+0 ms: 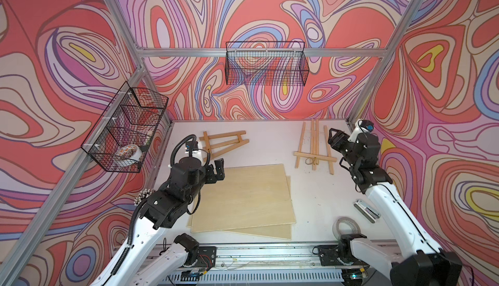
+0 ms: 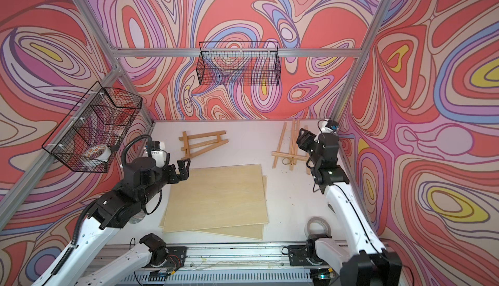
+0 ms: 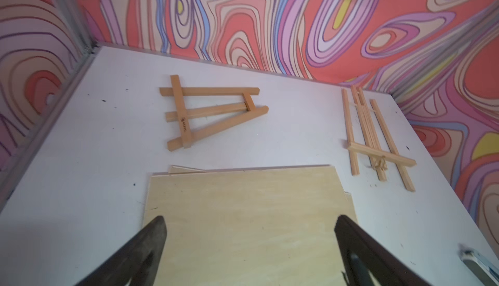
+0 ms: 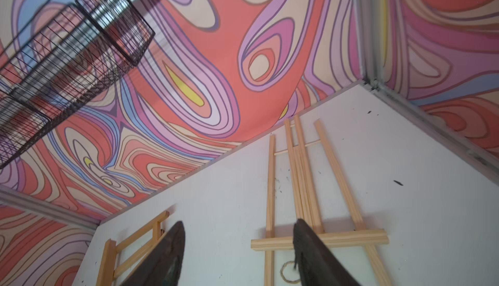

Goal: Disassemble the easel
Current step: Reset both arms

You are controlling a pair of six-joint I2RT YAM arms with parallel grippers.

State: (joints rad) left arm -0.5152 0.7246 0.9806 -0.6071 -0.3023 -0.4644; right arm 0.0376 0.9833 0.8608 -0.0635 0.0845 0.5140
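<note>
Surface (image 1: pixel 272 139) is lying white beneath everything, carrying two stacked plywood boards (image 1: pixel 243 198) in its middle. Behind them, the slim pale easel (image 1: pixel 314 149) is lying flat toward my right, the thicker darker easel (image 1: pixel 224 141) flat toward my left. My left hand (image 3: pixel 249 220) is hovering above the boards, spread wide and gripping nothing. My right hand (image 4: pixel 239 224) is hanging spread by the slim pale easel, empty.

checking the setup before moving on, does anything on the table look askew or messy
The two plywood boards are stacked askew: the lower one pokes out at the near and right edges. Dark specks litter the white table around the thin easel, which lies flat. Nothing looks broken.
</note>
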